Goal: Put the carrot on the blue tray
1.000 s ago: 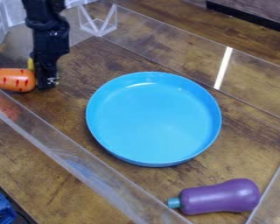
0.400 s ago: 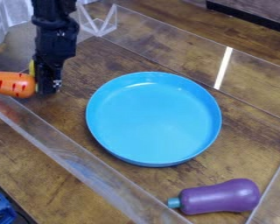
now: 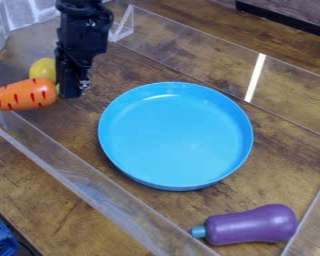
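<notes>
The end effector [image 3: 72, 88] grips the carrot [image 3: 23, 96] left of the blue tray [image 3: 176, 140]. A lemon [image 3: 43, 68] lies just behind, and an eggplant [image 3: 252, 225] lies front right.

Eggplant [image 3: 250, 225]: purple, on its side at lower right, green stem end pointing left.
Lemon [image 3: 43, 68]: yellow, far left, partly hidden.
Counter [image 3: 190, 60]: dark brown wood planks, one bright glare streak.
Clear wall [image 3: 69, 170]: low transparent strip, diagonal across lower left.

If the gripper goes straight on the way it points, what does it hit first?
Probably the wooden table, beside the blue tray. The gripper points almost straight down, shut on the carrot, which sticks out sideways. Height is hard to judge.
</notes>
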Controlling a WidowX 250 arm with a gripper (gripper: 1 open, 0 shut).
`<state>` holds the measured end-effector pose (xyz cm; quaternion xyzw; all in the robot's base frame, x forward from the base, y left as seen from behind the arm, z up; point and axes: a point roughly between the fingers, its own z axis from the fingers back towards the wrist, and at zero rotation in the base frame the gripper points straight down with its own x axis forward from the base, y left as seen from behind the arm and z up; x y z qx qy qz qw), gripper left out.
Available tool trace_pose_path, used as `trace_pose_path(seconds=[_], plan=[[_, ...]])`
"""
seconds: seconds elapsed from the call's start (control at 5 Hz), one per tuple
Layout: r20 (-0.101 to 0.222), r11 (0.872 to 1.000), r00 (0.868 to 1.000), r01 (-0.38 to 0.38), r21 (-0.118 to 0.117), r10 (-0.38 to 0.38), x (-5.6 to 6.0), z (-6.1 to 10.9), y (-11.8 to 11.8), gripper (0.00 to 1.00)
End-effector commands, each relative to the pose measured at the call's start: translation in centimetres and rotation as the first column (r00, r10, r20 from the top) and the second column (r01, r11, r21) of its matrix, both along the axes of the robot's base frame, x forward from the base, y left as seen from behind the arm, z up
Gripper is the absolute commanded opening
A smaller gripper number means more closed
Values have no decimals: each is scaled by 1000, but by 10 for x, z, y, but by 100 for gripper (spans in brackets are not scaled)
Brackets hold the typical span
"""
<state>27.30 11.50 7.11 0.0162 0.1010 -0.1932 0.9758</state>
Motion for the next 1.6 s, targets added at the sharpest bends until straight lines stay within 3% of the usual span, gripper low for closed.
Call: trace_pose_path(seconds=[0.0,0.2,0.6,1.0,1.4], plan=[[100,998,994,42,56,-48,16,42,-23,0],[117,994,989,79,75,-87,19,61,-51,0],[147,981,971,176,84,-187,21,80,-107,0],[182,974,957,215,66,-224,21,69,-133,0],[232,981,953,195,20,-194,23,52,-136,0]])
